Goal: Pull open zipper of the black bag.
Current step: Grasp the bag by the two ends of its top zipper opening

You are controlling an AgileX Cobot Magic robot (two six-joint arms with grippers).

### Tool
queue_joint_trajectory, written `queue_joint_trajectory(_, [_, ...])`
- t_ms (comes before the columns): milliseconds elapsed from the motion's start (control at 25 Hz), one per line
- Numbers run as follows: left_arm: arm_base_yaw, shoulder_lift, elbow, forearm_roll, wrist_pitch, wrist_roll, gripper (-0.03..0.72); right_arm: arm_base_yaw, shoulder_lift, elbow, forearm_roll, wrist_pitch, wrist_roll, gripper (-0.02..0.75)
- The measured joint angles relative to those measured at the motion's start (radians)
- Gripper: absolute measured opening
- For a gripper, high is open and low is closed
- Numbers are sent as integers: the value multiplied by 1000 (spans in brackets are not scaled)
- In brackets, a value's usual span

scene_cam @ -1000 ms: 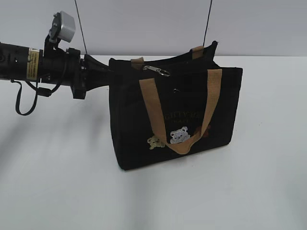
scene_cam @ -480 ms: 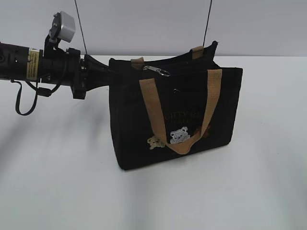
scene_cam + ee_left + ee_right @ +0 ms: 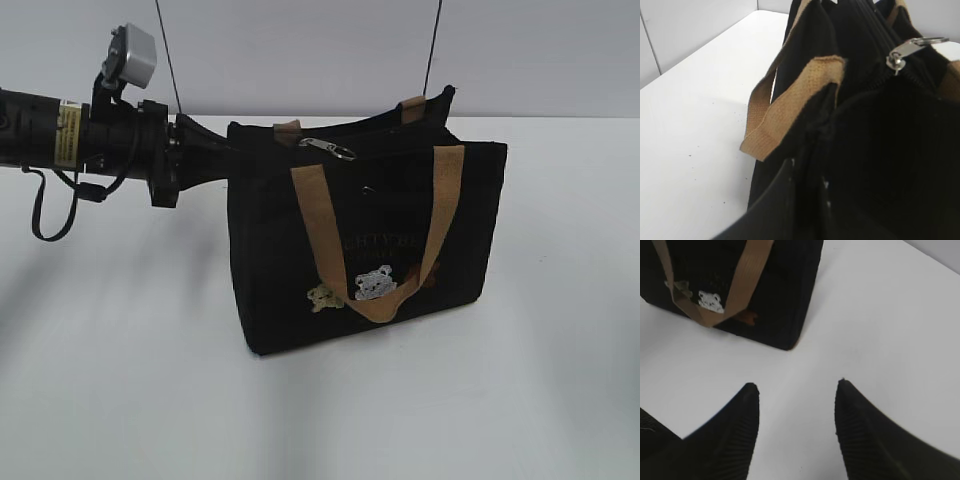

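The black bag stands upright on the white table, its tan handles hanging down its front. The zipper runs along the top, and its silver pull lies near the left end. My left gripper reaches in level from the left and is shut on the fabric at the bag's left top end. In the left wrist view the left gripper pinches the black bag just short of the pull. My right gripper hangs open and holds nothing, above bare table near the bag's lower corner.
The white table spreads in front of and beside the bag, with a pale wall behind. Two thin dark cables hang down at the back. A tan handle droops over the bag's far side in the left wrist view.
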Motion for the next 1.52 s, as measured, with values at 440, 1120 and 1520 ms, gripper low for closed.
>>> queue_joint_trajectory(440, [0,0,0,1,-3,0,36,240,400,-272,20,-34,-3,377])
queue_joint_trajectory(1120, [0,0,0,2,-4,0,36,554,704,-425,-57,-238,-159,377])
queue_joint_trajectory(1520, [0,0,0,3,-5,0,36,574,766,-425,-67,-284,-218,377])
